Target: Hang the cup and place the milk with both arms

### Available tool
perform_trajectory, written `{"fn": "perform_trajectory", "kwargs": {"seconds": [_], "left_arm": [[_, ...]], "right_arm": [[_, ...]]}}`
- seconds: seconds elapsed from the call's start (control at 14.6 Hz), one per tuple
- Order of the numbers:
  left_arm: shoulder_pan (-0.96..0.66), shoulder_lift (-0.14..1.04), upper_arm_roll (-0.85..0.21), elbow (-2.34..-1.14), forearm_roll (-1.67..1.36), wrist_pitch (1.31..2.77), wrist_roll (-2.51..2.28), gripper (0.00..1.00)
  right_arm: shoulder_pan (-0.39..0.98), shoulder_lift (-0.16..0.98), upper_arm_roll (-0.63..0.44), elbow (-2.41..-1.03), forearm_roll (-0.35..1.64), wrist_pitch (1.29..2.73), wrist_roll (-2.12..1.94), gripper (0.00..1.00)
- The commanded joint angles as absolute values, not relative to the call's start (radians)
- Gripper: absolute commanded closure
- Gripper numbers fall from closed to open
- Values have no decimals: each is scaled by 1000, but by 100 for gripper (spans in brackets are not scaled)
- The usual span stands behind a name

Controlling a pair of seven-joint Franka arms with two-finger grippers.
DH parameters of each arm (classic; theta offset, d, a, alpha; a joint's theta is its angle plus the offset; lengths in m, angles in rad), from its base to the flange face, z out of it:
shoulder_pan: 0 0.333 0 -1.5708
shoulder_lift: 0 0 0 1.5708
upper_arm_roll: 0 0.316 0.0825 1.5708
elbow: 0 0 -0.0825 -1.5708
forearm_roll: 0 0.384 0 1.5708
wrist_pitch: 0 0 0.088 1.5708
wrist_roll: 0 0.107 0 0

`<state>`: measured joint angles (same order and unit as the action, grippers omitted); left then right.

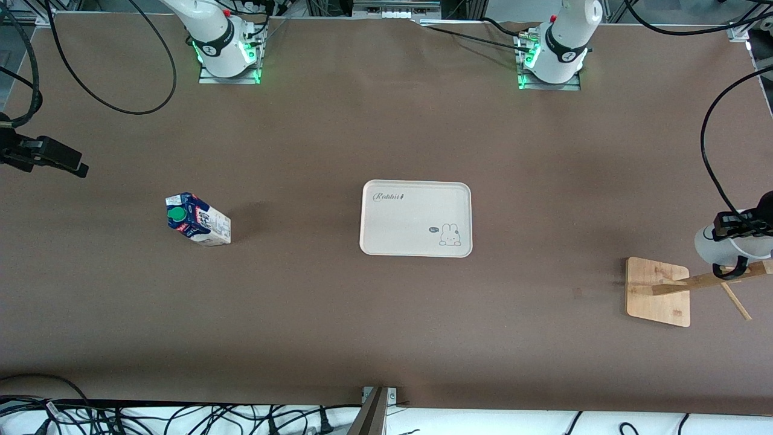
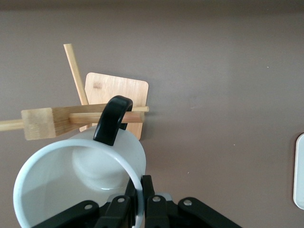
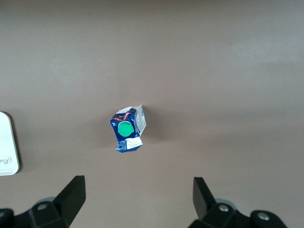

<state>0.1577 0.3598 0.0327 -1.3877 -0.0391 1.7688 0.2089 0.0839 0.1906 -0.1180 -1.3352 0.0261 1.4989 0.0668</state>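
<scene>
1. Right now your small white cup with the black loop handle [image 2: 80, 185] is clamped by its rim in the left gripper [image 2: 140, 190], fingers pinched on the wall, one inside and one outside.
2. You can see the cup's handle sitting over a thin peg of the light wooden cup rack [image 2: 71, 118], whose flat square base [image 1: 658, 291] rests on the brown table [image 1: 386, 326] below the gripper, at the left arm's end.
3. Your small dark blue gable-top milk carton with the round green cap [image 1: 198, 219] stands upright on the table at the right arm's end, straight below the right gripper [image 3: 137, 194].
4. You have the right gripper hovering high over the milk carton with its fingers spread wide apart, holding nothing.
5. Between the two grippers you will find the cream rectangular tray with a rabbit drawing [image 1: 415, 218], flat on the table, well apart from both carton and rack.
</scene>
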Motion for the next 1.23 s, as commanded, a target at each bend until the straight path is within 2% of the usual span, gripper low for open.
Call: {"fn": "perform_trajectory", "kwargs": {"seconds": [0.0,0.07,0.14,0.21,0.27,0.55,0.75,1.03,1.16], "left_arm": [[153,379,44,-1384,-55,1770,274,100],[153,382,55,-1399,-57,1770,299,99],[153,383,58,-1411,-57,1773,304,78],[153,390,58,-1419,-57,1787,304,15],[153,393,58,-1430,-58,1819,302,0],[152,382,58,-1416,-60,1816,296,0],[115,350,49,-1411,-60,1744,290,0],[12,246,48,-1443,-44,1706,233,0],[-38,184,48,-1503,-41,1689,136,0]], "right_arm": [[66,189,-106,-1356,29,1506,71,0],[63,192,-107,-1356,29,1508,63,0],[54,192,-107,-1356,31,1508,43,0],[39,192,-107,-1356,34,1509,5,0],[34,190,-106,-1361,34,1517,-33,0],[54,187,-100,-1359,29,1522,-60,0],[64,192,-100,-1351,15,1511,-64,0],[64,193,-103,-1350,6,1511,-144,0],[64,195,-104,-1350,5,1511,-160,0]]}}
